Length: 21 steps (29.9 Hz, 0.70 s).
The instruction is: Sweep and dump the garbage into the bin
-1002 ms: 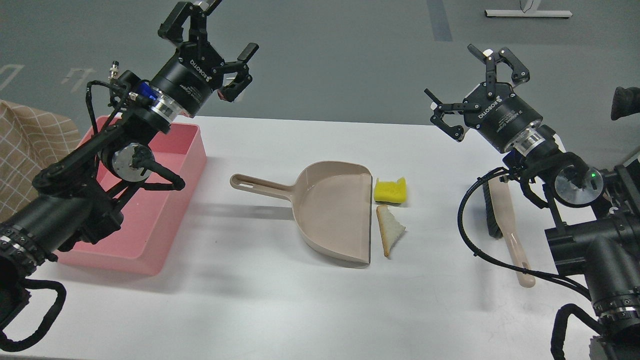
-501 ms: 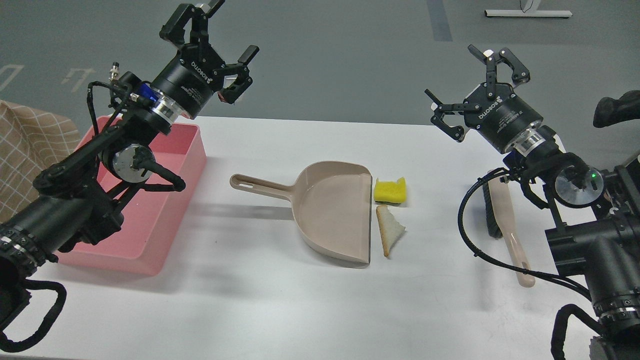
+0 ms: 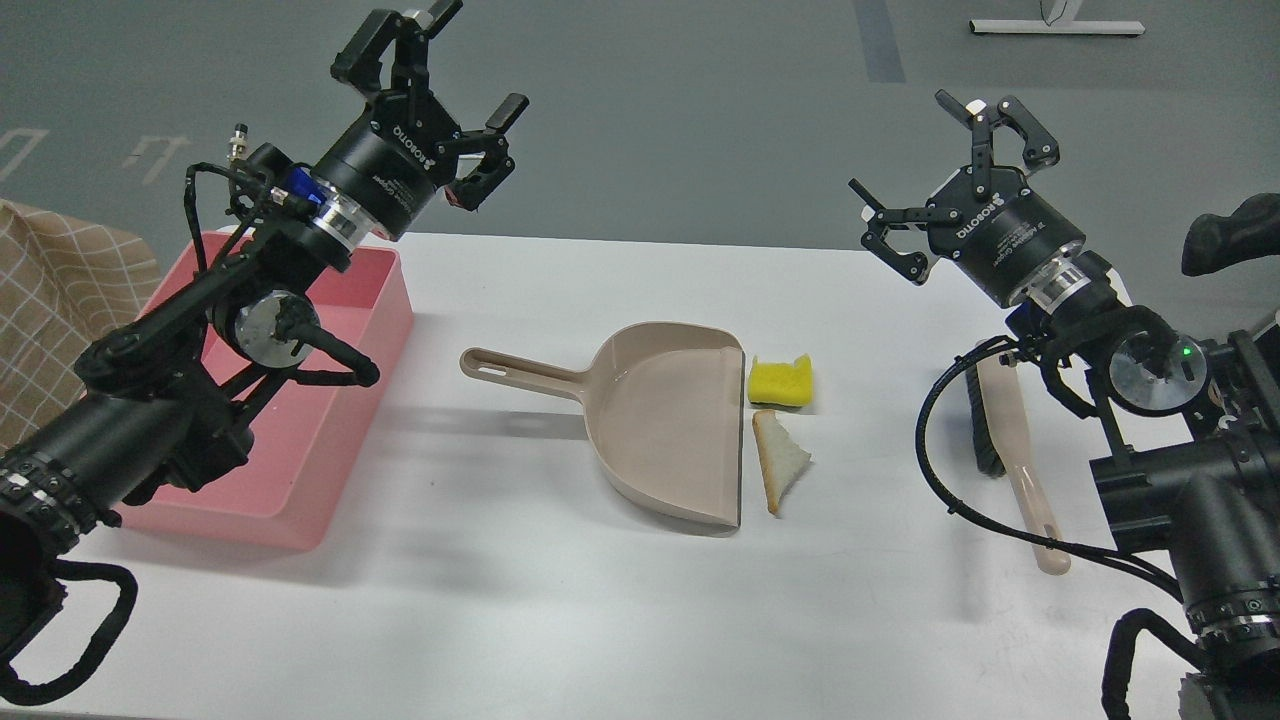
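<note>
A yellow sponge chunk (image 3: 782,381) and a triangular white bread slice (image 3: 780,468) lie on the white table just right of the open lip of a beige long-handled dustpan (image 3: 668,432). The pink bin (image 3: 330,430) stands at the left, partly hidden by my left arm. My left gripper (image 3: 462,60) is open and empty, raised above the bin's far right corner. My right gripper (image 3: 925,150) is open and empty, raised at the far right. A beige brush (image 3: 1018,458) with dark bristles lies under my right arm.
A checked beige cloth (image 3: 60,300) sits at the left edge beyond the bin. The white table (image 3: 560,620) ends at its far edge along grey floor. My right arm's cables (image 3: 940,470) loop over the table beside the brush.
My left gripper has shifted a little to the right, still open. The right arm, dustpan, sponge and bread have not moved.
</note>
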Each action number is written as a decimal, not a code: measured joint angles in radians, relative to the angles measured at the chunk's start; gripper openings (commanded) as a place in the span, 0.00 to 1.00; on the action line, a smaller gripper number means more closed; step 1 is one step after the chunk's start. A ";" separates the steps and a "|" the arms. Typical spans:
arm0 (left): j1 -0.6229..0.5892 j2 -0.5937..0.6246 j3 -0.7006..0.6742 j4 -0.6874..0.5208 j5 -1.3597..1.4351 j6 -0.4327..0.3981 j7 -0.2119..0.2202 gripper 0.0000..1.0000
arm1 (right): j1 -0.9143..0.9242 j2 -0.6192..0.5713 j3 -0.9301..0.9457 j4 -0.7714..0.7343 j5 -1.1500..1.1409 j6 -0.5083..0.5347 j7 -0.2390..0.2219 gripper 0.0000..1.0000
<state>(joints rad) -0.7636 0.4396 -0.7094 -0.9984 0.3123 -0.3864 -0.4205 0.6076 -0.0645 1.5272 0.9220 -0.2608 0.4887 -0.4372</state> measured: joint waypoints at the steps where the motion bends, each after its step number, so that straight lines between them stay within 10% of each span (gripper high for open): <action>1: 0.002 0.004 0.004 -0.021 0.010 0.012 0.000 0.98 | 0.000 0.000 0.000 0.000 0.000 0.000 0.000 1.00; 14: 0.157 0.100 0.051 -0.429 0.307 0.404 0.005 0.98 | -0.007 0.000 0.000 0.000 0.000 0.000 0.000 1.00; 21: 0.244 0.185 0.072 -0.558 0.368 0.484 0.016 0.98 | -0.011 0.000 0.000 0.000 -0.001 0.000 0.000 1.00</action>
<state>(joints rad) -0.5197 0.6250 -0.6370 -1.5562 0.6806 0.0979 -0.4050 0.5962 -0.0645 1.5269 0.9220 -0.2622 0.4887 -0.4372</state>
